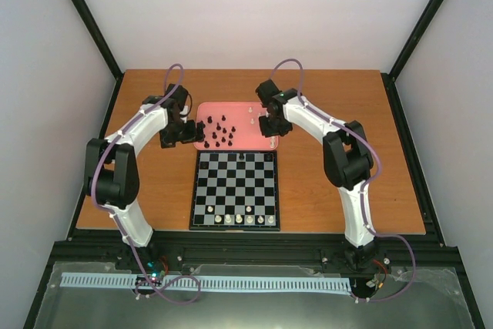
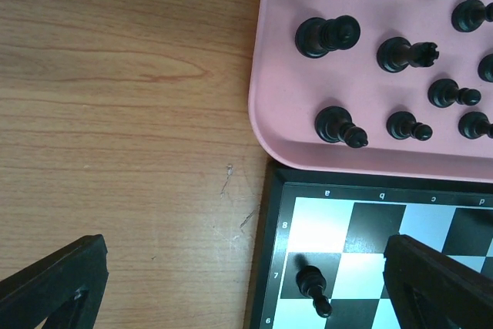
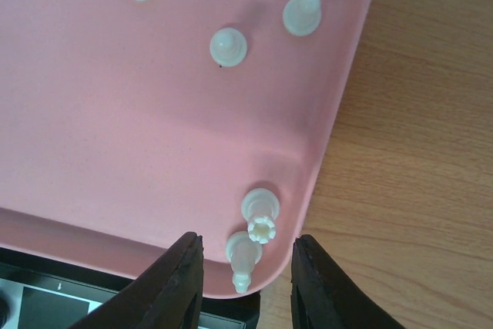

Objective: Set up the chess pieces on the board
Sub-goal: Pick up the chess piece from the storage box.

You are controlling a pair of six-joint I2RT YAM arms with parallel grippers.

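Observation:
The board (image 1: pixel 235 190) lies in front of the pink tray (image 1: pixel 202 109). Several white pieces (image 1: pixel 239 219) stand on its near row, and one black piece (image 1: pixel 243 157) stands at its far edge. Several black pieces (image 1: pixel 222 132) stand in the tray, with a few white ones (image 1: pixel 253 119) at its right. My left gripper (image 2: pixel 246 298) is open and empty over the board's far left corner, where a black pawn (image 2: pixel 312 283) stands. My right gripper (image 3: pixel 246 290) is open, its jaws either side of a white queen (image 3: pixel 262 217) and a second white piece (image 3: pixel 245 256) in the tray's corner.
In the left wrist view, black pieces (image 2: pixel 327 36) stand close together in the tray (image 2: pixel 285 140), just beyond the board's border (image 2: pixel 269 213). In the right wrist view, three more white pieces (image 3: pixel 228 45) stand farther into the tray (image 3: pixel 115 152). Bare wooden table (image 1: pixel 331 190) lies on both sides.

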